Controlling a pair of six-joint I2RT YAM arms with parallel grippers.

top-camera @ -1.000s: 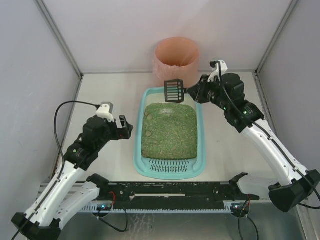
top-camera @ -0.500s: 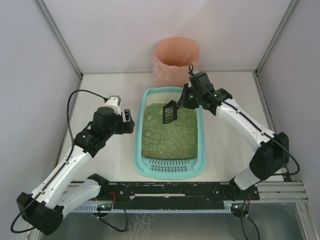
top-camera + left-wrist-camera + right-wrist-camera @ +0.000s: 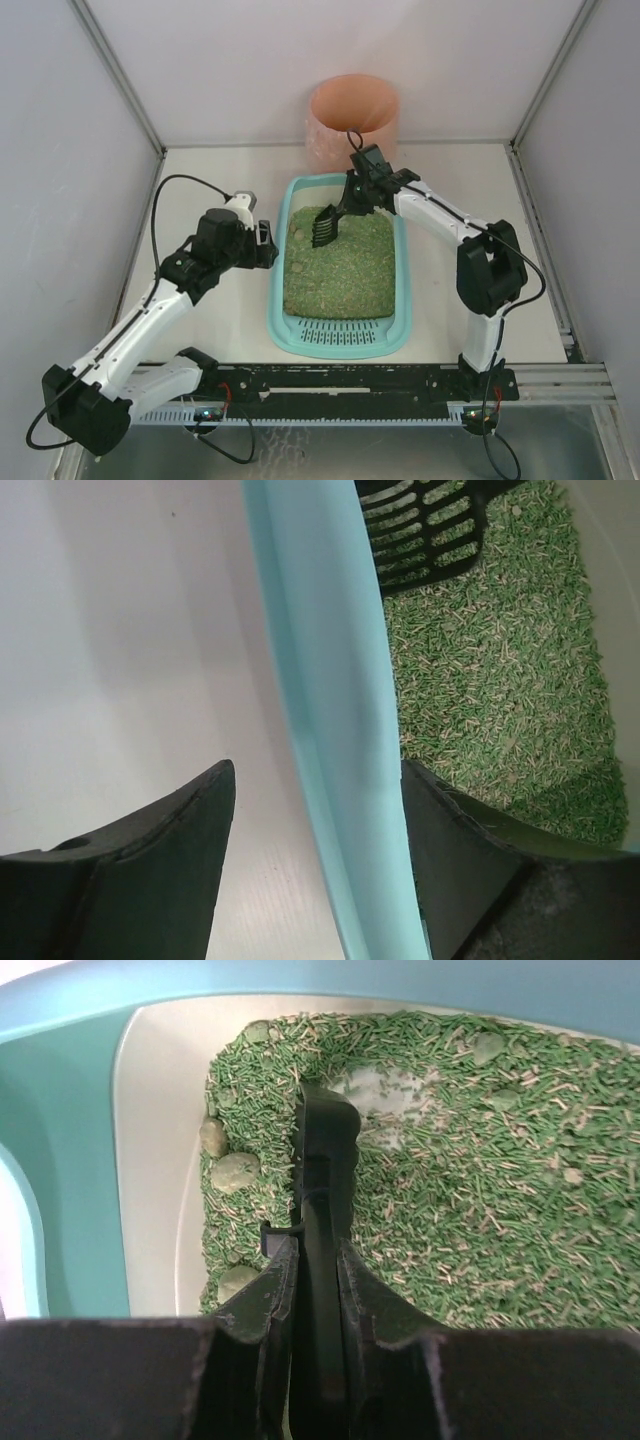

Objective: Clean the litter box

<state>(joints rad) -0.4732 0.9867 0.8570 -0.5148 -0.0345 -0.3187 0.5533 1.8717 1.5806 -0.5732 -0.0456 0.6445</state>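
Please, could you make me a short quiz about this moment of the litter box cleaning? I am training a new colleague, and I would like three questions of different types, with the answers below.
1. True or false: the left gripper has one finger on each side of the wall of the litter box.
2. What is the right gripper shut on? A: the black slotted scoop. B: the round orange bin. C: nothing.
3. Fill in the gap: seen from the arm bases, the slotted grate is at the ____ end of the litter box.

Key: 1 true; 2 A; 3 near.
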